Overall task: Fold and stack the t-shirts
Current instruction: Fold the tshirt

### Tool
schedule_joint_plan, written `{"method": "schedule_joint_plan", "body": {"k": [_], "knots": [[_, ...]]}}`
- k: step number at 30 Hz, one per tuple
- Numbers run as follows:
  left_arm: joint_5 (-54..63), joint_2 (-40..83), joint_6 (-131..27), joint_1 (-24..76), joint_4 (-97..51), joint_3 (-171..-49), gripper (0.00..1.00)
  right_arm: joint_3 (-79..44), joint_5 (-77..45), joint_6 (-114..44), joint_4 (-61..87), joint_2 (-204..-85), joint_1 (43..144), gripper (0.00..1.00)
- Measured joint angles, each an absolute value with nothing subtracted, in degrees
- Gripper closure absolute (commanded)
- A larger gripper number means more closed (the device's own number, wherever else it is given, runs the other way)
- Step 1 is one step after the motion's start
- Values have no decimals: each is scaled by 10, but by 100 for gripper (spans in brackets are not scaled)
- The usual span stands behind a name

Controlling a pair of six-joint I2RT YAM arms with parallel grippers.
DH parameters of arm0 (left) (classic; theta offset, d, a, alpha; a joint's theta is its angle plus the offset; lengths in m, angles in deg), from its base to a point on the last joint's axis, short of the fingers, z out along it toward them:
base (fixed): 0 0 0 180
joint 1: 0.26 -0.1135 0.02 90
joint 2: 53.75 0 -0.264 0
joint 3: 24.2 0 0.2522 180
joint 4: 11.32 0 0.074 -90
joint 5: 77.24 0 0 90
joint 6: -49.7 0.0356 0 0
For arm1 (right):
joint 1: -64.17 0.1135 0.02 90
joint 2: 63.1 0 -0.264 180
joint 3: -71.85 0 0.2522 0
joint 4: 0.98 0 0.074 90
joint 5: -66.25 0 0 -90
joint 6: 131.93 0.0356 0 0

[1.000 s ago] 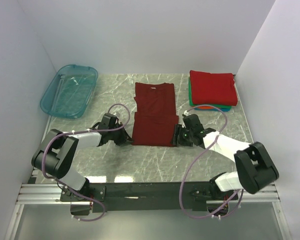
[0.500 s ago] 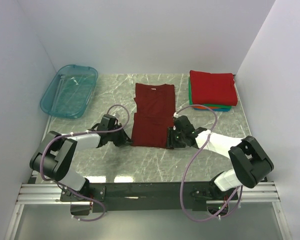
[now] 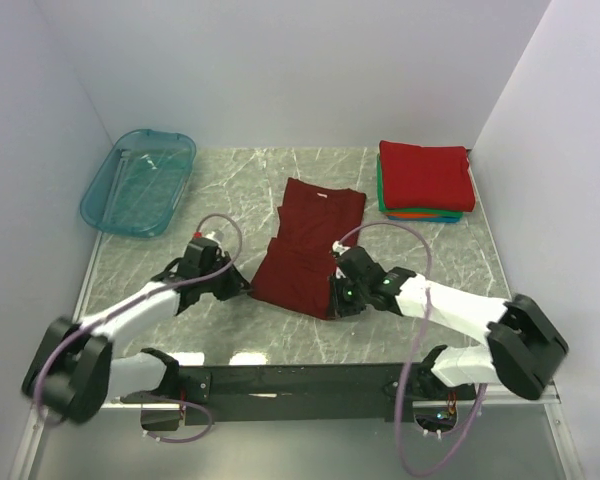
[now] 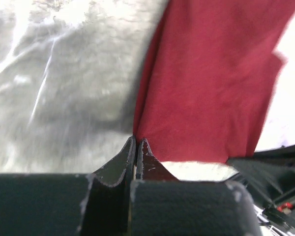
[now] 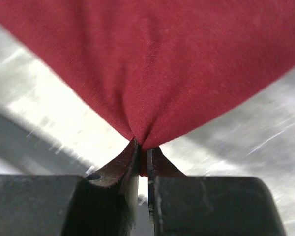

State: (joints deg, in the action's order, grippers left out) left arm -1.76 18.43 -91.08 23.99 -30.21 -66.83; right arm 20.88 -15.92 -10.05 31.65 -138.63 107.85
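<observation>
The maroon t-shirt point(image 3: 310, 250) has swung, collar now pointing far-right.

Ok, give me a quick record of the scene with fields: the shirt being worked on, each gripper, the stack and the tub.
shirt in work: maroon t-shirt, partly folded, lying askew in the middle
left gripper: shut on the maroon t-shirt's near left corner
right gripper: shut on its near right corner
stack: folded t-shirts at rear right, red on top, with green, orange and blue edges below
tub: translucent teal, rear left, apart from the shirts
</observation>
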Motion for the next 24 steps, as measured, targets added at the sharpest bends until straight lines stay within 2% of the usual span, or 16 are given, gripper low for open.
{"method": "schedule_joint_plan", "body": {"k": [8,12,18,24], "knots": [[50,-73,-927,244,-452,-666,99,206,-19,-101,375,-1226,1100,91],[70,-154,-936,245,-531,-695,100,194,57,-98,384,-1166,1107,93],[109,-206,-934,248,-605,-784,99,186,138,-75,359,-1127,1109,95],[128,-193,-926,251,-614,-821,100,187,156,-57,329,-1113,1105,98]]}}
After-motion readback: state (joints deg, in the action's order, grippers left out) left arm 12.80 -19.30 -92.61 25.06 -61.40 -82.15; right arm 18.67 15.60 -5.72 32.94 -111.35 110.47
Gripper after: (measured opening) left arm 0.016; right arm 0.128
